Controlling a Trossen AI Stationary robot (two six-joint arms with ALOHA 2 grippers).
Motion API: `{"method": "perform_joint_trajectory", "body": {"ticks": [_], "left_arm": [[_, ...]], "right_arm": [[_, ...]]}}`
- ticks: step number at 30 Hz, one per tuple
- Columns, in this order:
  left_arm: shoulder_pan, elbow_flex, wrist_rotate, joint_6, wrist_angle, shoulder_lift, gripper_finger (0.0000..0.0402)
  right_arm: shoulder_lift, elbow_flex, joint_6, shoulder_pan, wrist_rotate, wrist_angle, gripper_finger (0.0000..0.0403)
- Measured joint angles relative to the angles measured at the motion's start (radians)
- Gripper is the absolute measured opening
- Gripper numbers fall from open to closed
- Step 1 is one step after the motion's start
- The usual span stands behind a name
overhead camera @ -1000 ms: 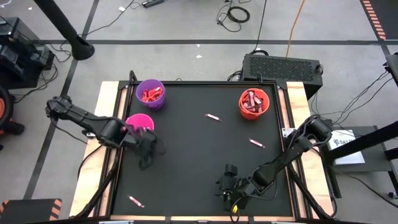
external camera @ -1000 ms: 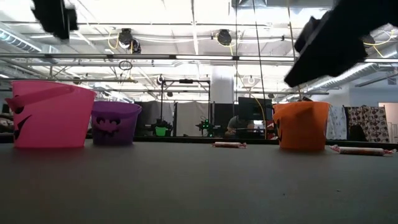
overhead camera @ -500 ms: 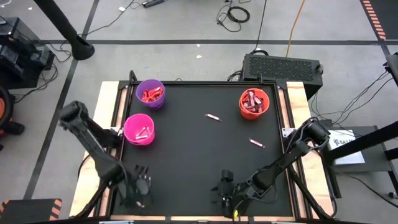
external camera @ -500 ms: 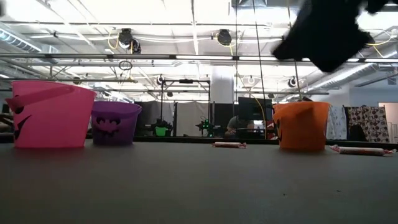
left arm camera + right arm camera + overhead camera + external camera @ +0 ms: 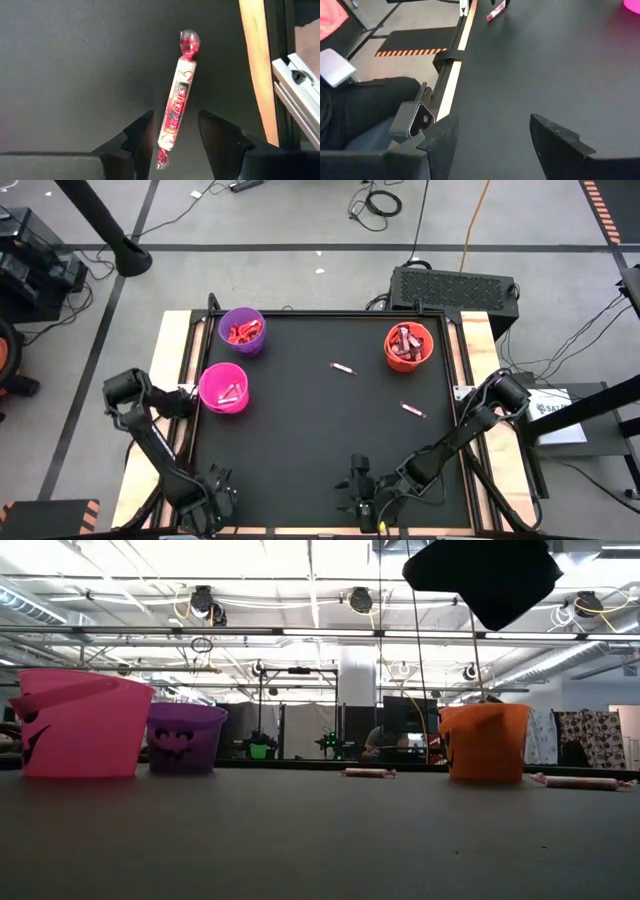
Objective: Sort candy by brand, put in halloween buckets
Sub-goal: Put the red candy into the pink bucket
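A pinkish-white candy roll with red twisted ends (image 5: pixel 176 107) lies flat on the black table near its near-left corner. My left gripper (image 5: pixel 175 137) (image 5: pixel 214 502) is above it, open, with one finger on each side of the roll's lower end and not touching it. In the high view the gripper hides the roll. My right gripper (image 5: pixel 495 142) (image 5: pixel 360 496) hangs open over the near edge, a dark shape (image 5: pixel 482 575) in the low view. The purple bucket (image 5: pixel 241 330), pink bucket (image 5: pixel 223 387) and orange bucket (image 5: pixel 408 346) stand upright with candy inside.
Two more rolls lie loose on the mat, one mid-table (image 5: pixel 343 368) and one toward the right edge (image 5: pixel 413 409). The wooden rim (image 5: pixel 255 70) and a metal frame rail (image 5: pixel 300 95) run close beside the left gripper. The middle of the black mat (image 5: pixel 300 440) is bare.
My left gripper has travelled from beside the pink bucket toward the table's near-left corner and come down over the candy roll there. My right gripper has shifted a little toward the left along the near edge. The buckets and loose rolls have stayed put.
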Motion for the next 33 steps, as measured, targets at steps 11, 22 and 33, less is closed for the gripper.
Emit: {"method": "perform_joint_trajectory", "body": {"ticks": [11, 22, 33], "left_arm": [[-0.029, 0.001, -0.012, 0.000, -0.001, 0.058, 0.0160], [-0.029, 0.003, -0.026, 0.025, -0.009, 0.072, 0.0075], [0.054, 0.141, -0.289, 0.037, -0.167, 0.042, 0.0049]], "right_arm": [[0.000, 0.000, -0.012, -0.005, -0.001, -0.002, 0.0235], [0.000, 0.000, -0.012, -0.005, 0.000, -0.002, 0.0235], [0.000, 0.000, -0.009, -0.005, 0.000, -0.001, 0.0235]]}}
